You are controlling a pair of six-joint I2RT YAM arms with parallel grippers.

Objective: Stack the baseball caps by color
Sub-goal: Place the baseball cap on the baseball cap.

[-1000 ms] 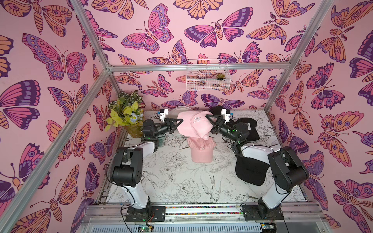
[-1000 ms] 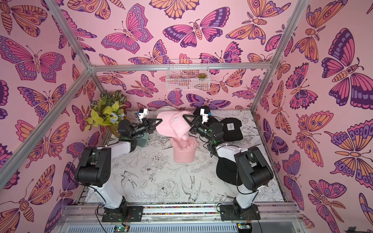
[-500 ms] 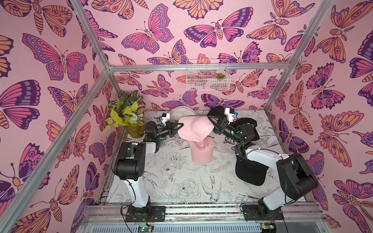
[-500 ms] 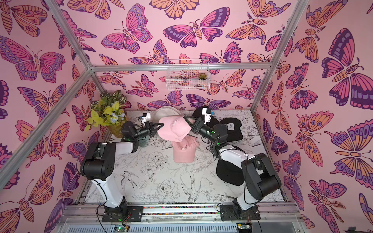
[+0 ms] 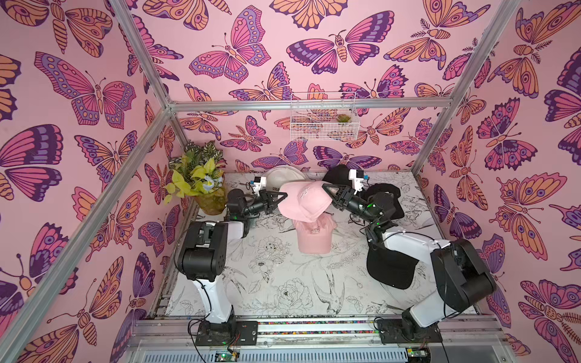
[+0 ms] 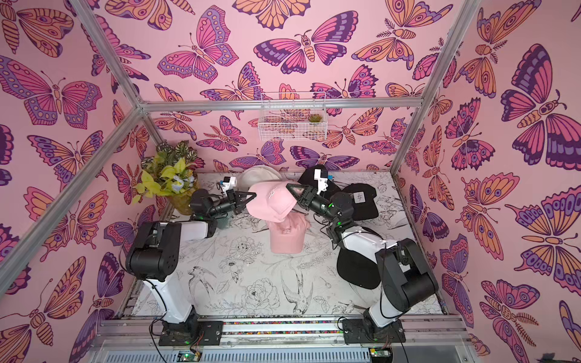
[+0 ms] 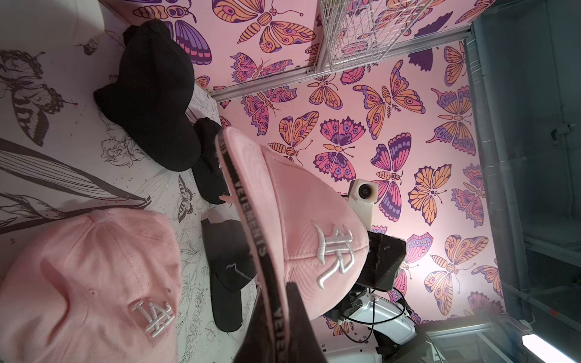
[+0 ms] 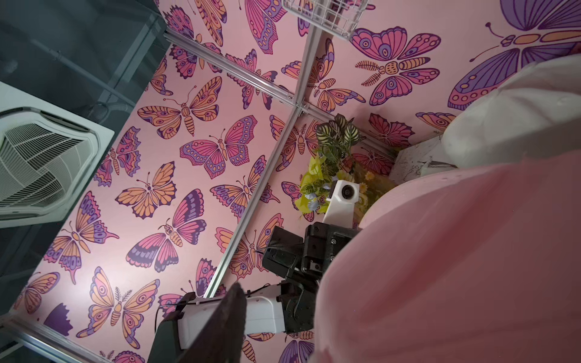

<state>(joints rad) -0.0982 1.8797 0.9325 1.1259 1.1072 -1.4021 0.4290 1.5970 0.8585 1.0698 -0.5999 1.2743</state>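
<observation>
Pink cap (image 5: 306,201), white embroidered logo, black lettered inner band

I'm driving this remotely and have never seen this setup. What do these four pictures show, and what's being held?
Two robot arms stand at the near edge of a table, each ending in a two-fingered gripper. Both top views look down from overhead; the other two pictures come from cameras on the arms' wrists. The left gripper is shut on the edge of a raised pink cap, roughly above a second pink cap lying on the table. The right gripper is at the raised cap's opposite side; whether it grips is unclear. Black caps lie on the right arm's side, a cream cap at the back, a potted plant beside the left arm.
</observation>
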